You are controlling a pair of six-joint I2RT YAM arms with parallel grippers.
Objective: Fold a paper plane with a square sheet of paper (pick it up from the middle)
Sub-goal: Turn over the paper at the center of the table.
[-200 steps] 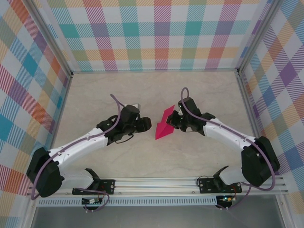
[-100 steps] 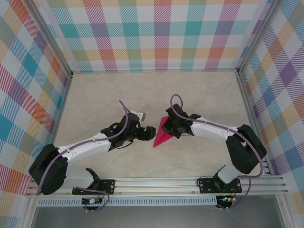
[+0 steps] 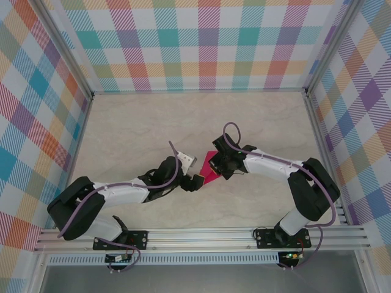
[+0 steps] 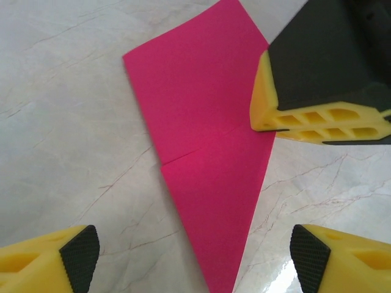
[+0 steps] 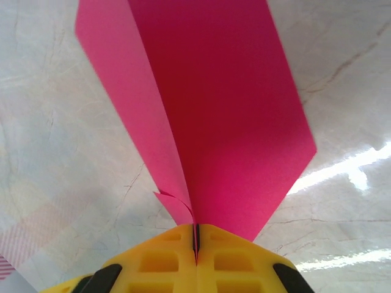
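The paper plane (image 3: 209, 169) is a magenta-pink pointed dart lying on the marble table, its tip toward my left arm. My right gripper (image 3: 220, 164) is shut on its rear edge; in the right wrist view the yellow fingers (image 5: 177, 256) pinch the plane (image 5: 214, 91) where two layers meet, and one layer splays left. My left gripper (image 3: 194, 181) is open just short of the tip. In the left wrist view its fingertips (image 4: 79, 253) stand wide on either side of the plane's point (image 4: 214, 201), not touching it. The right gripper's yellow finger (image 4: 317, 116) rests on the far right edge.
The marble tabletop (image 3: 140, 128) is bounded by plaid walls and metal posts on three sides. An aluminium rail (image 3: 201, 238) with both arm bases runs along the near edge. Both arms reach toward the table's middle, wrists close together.
My left gripper has opened wide and moved right and nearer, up to the plane's tip. My right gripper has carried the plane slightly nearer and down onto the table.
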